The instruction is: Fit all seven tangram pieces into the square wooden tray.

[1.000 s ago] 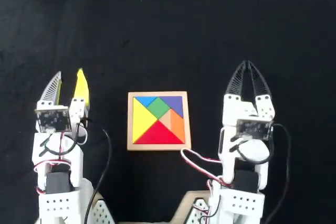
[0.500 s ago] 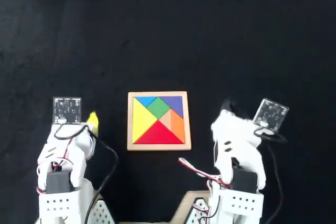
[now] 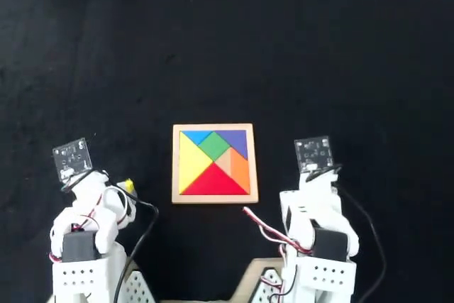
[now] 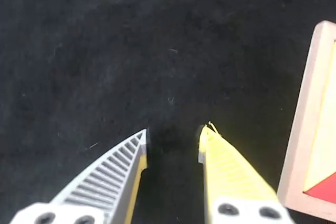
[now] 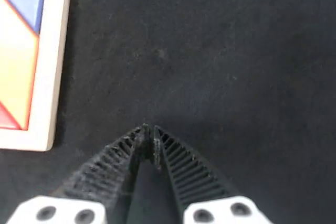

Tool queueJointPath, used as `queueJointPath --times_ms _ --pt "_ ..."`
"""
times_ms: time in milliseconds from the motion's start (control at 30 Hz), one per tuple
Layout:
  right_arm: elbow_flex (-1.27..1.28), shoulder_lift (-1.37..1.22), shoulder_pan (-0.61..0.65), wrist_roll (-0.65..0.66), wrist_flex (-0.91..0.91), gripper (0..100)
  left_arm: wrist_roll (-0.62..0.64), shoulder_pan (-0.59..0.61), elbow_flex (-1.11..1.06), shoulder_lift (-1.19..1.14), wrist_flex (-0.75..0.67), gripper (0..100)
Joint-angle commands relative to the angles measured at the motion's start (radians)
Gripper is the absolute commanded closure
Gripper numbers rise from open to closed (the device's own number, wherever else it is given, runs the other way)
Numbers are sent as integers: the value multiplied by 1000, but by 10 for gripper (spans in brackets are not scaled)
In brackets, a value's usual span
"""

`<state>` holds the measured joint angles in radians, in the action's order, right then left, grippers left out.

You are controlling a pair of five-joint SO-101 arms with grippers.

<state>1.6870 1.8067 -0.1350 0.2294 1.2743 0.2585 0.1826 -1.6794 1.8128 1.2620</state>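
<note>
- Left gripper (image 4: 174,136): fingers parted by a narrow gap, holding nothing, above the black cloth (image 4: 105,51) near the wooden tray (image 4: 307,119).
- Right gripper (image 5: 149,132): fingertips pressed together, empty.

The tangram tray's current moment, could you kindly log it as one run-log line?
tray: filled with coloured pieces | left gripper: jaws open, empty, over cloth beside tray | right gripper: jaws shut, empty
</note>
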Motion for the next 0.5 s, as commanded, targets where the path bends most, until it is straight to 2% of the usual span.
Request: queueJointPath --times_ms 0,133,467 --pt "-1 42 18 -68 8 984 -135 -50 -19 2 8 830" --pt "-1 42 29 -152 11 984 -267 -74 -19 2 11 830" --pt "-1 41 32 -169 9 986 -232 -82 -19 5 12 832"
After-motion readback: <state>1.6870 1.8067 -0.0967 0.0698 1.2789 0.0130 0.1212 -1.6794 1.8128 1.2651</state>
